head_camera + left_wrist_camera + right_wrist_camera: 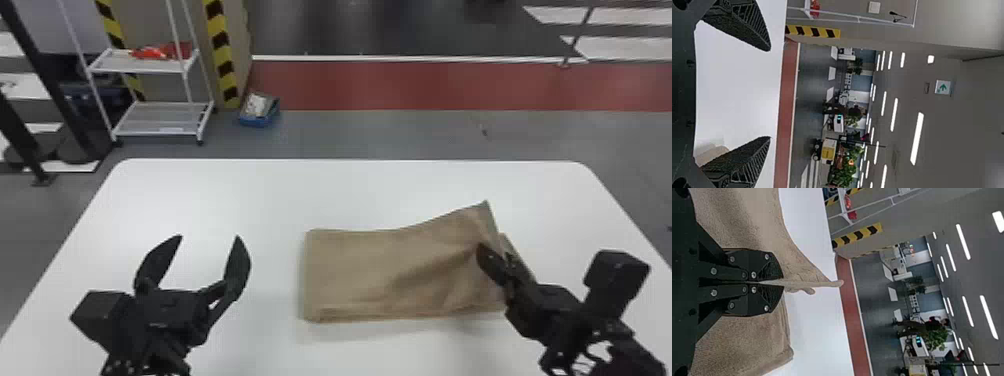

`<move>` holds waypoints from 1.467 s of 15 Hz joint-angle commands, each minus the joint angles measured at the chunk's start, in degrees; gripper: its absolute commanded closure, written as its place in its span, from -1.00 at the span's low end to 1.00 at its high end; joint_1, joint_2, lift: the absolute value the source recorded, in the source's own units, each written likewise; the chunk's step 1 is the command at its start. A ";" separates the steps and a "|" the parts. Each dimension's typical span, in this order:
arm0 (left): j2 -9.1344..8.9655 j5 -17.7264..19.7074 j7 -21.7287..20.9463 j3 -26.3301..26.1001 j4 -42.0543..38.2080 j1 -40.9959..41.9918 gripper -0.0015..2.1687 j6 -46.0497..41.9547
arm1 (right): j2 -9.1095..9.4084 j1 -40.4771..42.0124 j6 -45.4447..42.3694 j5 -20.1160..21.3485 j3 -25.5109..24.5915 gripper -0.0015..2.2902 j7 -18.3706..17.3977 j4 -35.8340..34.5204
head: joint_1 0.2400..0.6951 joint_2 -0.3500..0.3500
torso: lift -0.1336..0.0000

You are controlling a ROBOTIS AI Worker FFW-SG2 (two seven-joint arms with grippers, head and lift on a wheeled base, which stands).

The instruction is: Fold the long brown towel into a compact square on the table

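Observation:
The brown towel (370, 270) lies folded into a wide rectangle on the table, right of centre, its far right corner raised. At its right end is my right gripper (492, 252); in the right wrist view that gripper (770, 282) is shut on a pinched edge of the towel (746, 344), cloth sticking out past the fingertips. Left of the towel and apart from it, my left gripper (209, 237) stands open with nothing between its fingers. The left wrist view shows the same gripper (770, 94) spread wide, a bit of towel (711, 155) beside one finger.
The white table (225, 195) has bare surface behind and left of the towel. Beyond it on the floor stand a white shelf rack (160, 120) and a small blue bin (258, 120), both past the table's far edge.

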 commanded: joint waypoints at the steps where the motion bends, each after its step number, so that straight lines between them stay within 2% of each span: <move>1: 0.00 0.00 0.00 0.12 0.25 -0.04 -0.93 0.00 | 0.06 -0.73 2.36 -2.00 -3.59 0.16 0.02 -1.09 | 1.00 -0.11 | -0.67; 4: -0.09 -0.09 -0.18 -0.32 0.78 -0.48 -0.93 0.00 | 0.06 -2.22 3.59 -1.74 -3.77 0.16 0.02 2.52 | 1.00 -0.21 | -0.67; 8: 0.00 -0.18 -0.18 0.03 0.69 -0.22 -0.93 0.18 | -0.03 -3.54 4.12 -1.82 -4.56 0.16 0.63 2.87 | 1.00 -0.26 | -0.67; 11: 0.00 -0.09 -0.18 0.21 0.69 -0.22 -0.93 0.18 | 0.14 -3.98 6.93 -5.25 -8.34 0.16 1.25 0.41 | 1.00 -0.26 | -0.67; 13: 0.00 0.00 -0.35 0.21 1.30 -0.39 -0.93 0.18 | 0.14 -5.83 10.98 -3.93 -9.22 0.15 1.25 2.60 | 1.00 -0.32 | -0.67; 14: -0.09 0.00 -0.70 0.21 1.39 -0.48 -0.93 0.18 | 0.14 -6.35 11.68 -3.67 -9.39 0.00 1.33 4.10 | 1.00 -0.33 | -0.67; 16: -0.09 0.00 -0.70 -0.06 1.39 -0.48 -0.93 0.18 | 0.14 -7.23 11.68 -3.93 -10.27 -0.89 1.25 5.77 | 1.00 -0.36 | -0.67; 17: -0.09 0.00 -0.70 0.03 1.39 -0.48 -0.93 0.18 | 0.14 -7.32 11.68 -4.02 -11.24 -1.00 1.25 5.68 | 1.00 -0.36 | -0.67; 20: 0.00 0.09 -0.70 0.21 1.39 -0.30 -0.93 0.18 | -0.21 -8.64 14.67 -3.85 -15.19 -0.96 1.42 5.24 | 1.00 -0.42 | -0.67; 22: 0.00 0.09 -1.05 0.21 1.65 -0.39 -0.93 0.18 | -1.44 -10.05 16.95 -2.44 -16.34 -0.96 1.60 5.77 | 1.00 -0.51 | -0.67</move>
